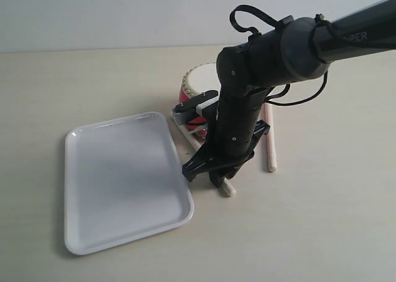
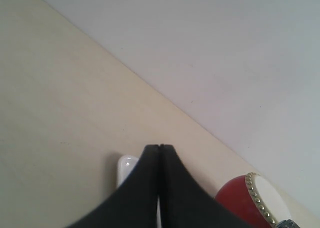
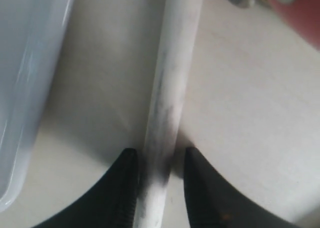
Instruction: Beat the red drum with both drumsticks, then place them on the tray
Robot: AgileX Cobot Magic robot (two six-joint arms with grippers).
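Drumstick (image 1: 229, 188) along tray (image 1: 124, 183) right edge; drum (image 1: 199, 79) behind.

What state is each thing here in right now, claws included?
Right claw: open, fingers either side of a stick, not gripping.
Left claw: shut, empty.
Stick by tray: lying on the table between those fingers.
Other stick: lying on the table, untouched.
Drum: resting on the table, not being struck.
Tray: flat on the table, empty.

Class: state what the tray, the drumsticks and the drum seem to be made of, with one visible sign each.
Tray: probably plastic, glossy white; smooth moulded rim with soft reflections.
Drumsticks: likely bare wood, matt and pale, with dark scuffs.
Drum: red painted shell, perhaps wood; cream skin-like head; gold metal-looking studs.
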